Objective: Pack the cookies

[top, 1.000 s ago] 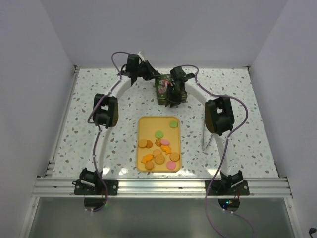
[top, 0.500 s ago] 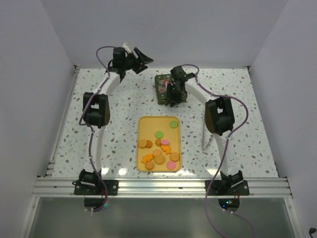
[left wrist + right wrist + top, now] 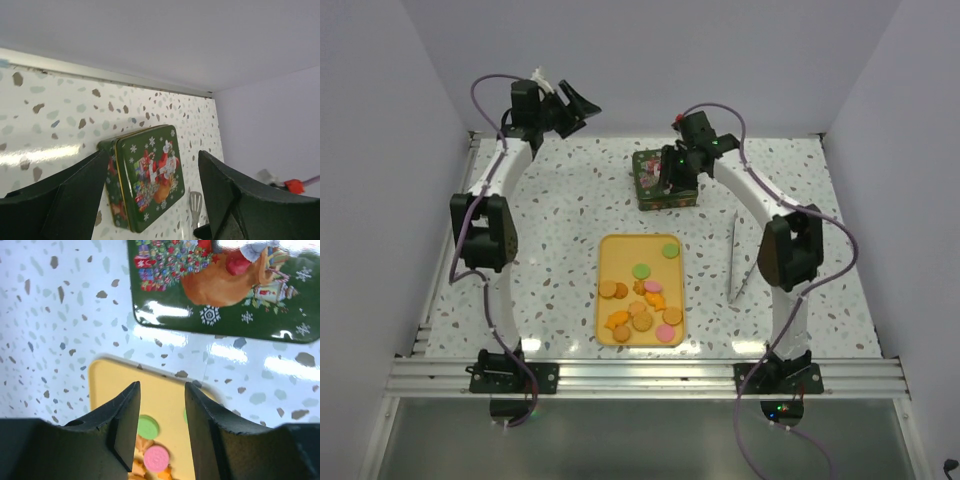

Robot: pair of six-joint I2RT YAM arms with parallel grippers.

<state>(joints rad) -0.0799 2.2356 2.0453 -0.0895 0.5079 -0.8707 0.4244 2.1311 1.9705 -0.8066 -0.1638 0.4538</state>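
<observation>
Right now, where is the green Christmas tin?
In the top view, the green tin sits far-centre on the table, just beyond the yellow tray and apart from it.

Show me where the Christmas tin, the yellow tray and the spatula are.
Christmas tin (image 3: 152,177), left wrist view, middle of the lid.
Yellow tray (image 3: 622,258), top view, bare upper-left floor.
Spatula (image 3: 196,202), left wrist view, slotted head.
</observation>
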